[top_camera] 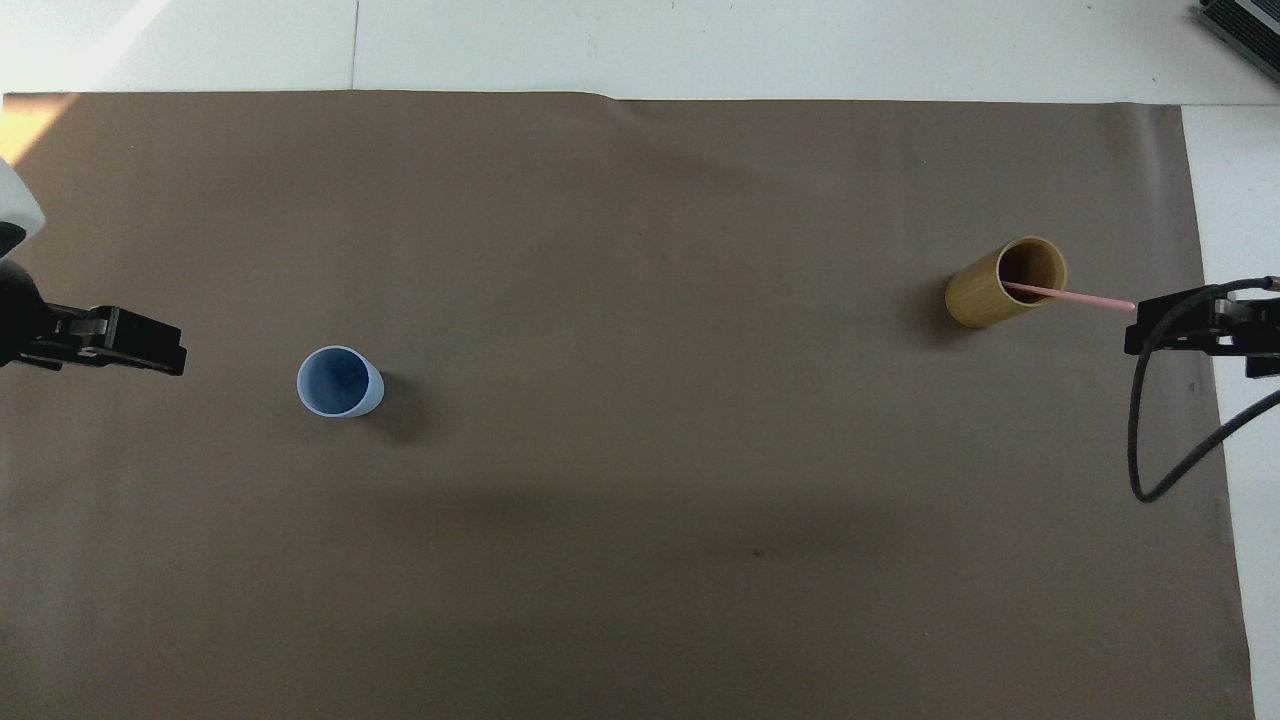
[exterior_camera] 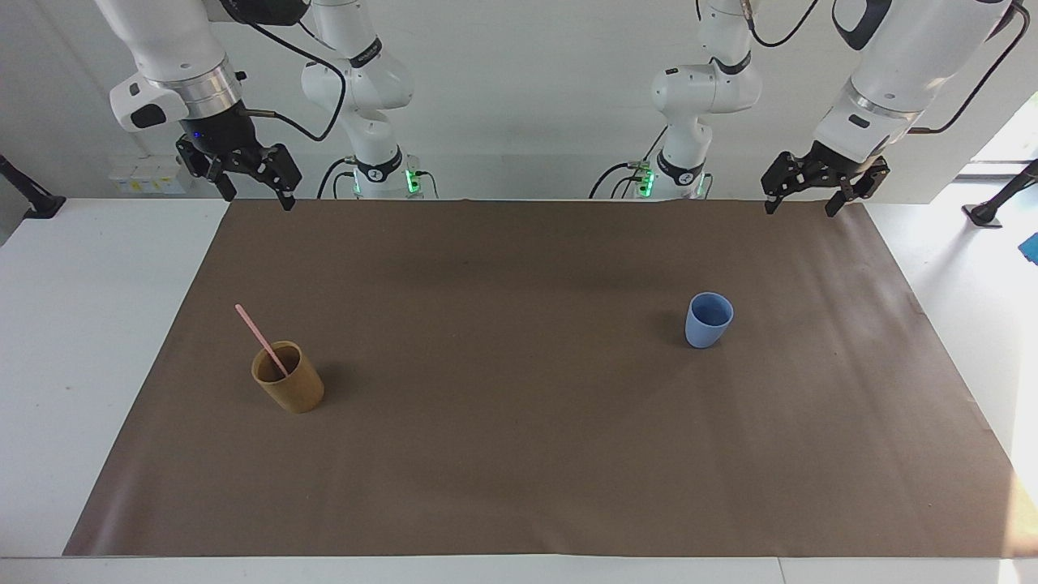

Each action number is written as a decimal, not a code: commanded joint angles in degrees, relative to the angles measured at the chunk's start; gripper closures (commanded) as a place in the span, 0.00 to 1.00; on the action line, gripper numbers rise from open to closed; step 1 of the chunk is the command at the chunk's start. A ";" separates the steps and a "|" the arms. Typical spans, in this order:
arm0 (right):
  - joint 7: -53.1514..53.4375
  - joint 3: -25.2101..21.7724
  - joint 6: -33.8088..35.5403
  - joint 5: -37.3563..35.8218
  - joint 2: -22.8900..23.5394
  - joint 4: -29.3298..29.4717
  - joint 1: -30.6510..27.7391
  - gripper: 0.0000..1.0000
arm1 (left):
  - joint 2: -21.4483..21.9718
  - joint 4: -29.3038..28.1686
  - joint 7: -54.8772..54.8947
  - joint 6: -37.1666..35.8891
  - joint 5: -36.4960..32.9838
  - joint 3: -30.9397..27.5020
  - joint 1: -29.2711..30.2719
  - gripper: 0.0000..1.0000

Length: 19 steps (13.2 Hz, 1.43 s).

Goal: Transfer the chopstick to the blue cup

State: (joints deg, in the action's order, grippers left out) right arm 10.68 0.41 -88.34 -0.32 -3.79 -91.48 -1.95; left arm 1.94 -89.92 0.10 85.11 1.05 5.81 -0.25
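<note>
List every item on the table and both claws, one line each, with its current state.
chopstick: leaning in the tan cup, upper end sticking out above the rim.
tan cup: upright on the brown mat, toward the right arm's end, holding the chopstick.
blue cup: upright, empty, toward the left arm's end.
left claw: open, raised, holding nothing, waiting.
right claw: open, raised, holding nothing.

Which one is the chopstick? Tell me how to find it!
Look at the big brown mat on the table, toward the right arm's end. A tan cup stands there, and the chopstick leans inside it, sticking out past the rim. It is the only thin pale-pink stick; the blue cup holds nothing.
</note>
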 commanded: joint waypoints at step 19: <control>-7.16 0.29 -9.56 1.64 -0.61 -4.58 -0.51 0.00 | -0.09 -18.17 -0.71 23.06 0.70 0.16 0.69 0.00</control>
State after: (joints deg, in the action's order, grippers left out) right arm 5.45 0.56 -95.57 -0.32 -3.72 -94.18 -1.86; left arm 0.51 -102.56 1.31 103.48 1.14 5.99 0.36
